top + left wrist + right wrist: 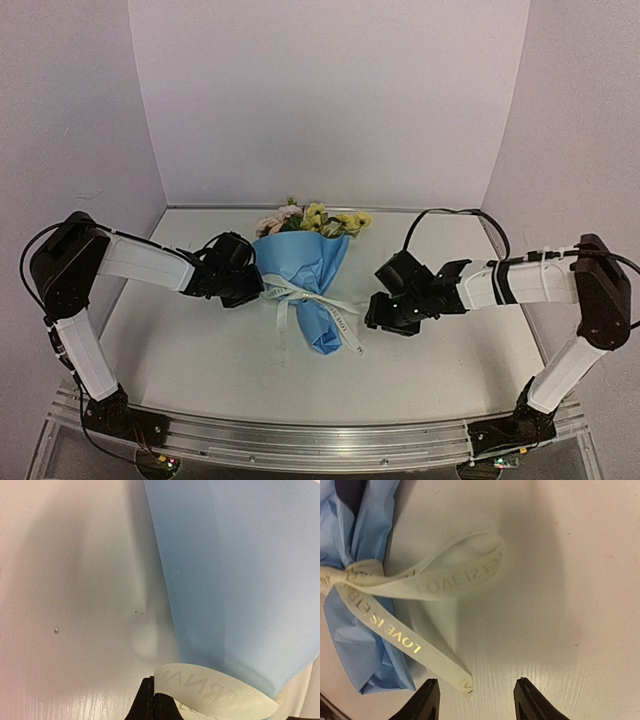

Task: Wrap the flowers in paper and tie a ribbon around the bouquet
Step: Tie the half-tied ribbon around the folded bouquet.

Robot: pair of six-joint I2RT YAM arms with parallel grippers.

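Note:
The bouquet lies mid-table: a blue paper (300, 262) cone with the pink and yellow flowers (315, 219) at its far rim. A cream ribbon (305, 296) is knotted around its narrow part, with loops and tails spread out. My left gripper (252, 287) sits against the cone's left side. In the left wrist view its jaws are shut (153, 700) on a printed loop of ribbon (215, 694) beside the paper (240, 580). My right gripper (377, 312) stands open (477, 697) to the right of the bouquet. A ribbon tail (395, 635) ends loose between its fingers, touching neither.
White walls close in the table at the back and on both sides. An aluminium rail (300, 442) carrying the arm bases runs along the near edge. A black cable (450, 215) arches over the right arm. The ribbon's right loop (455, 575) lies on the table ahead of the right gripper.

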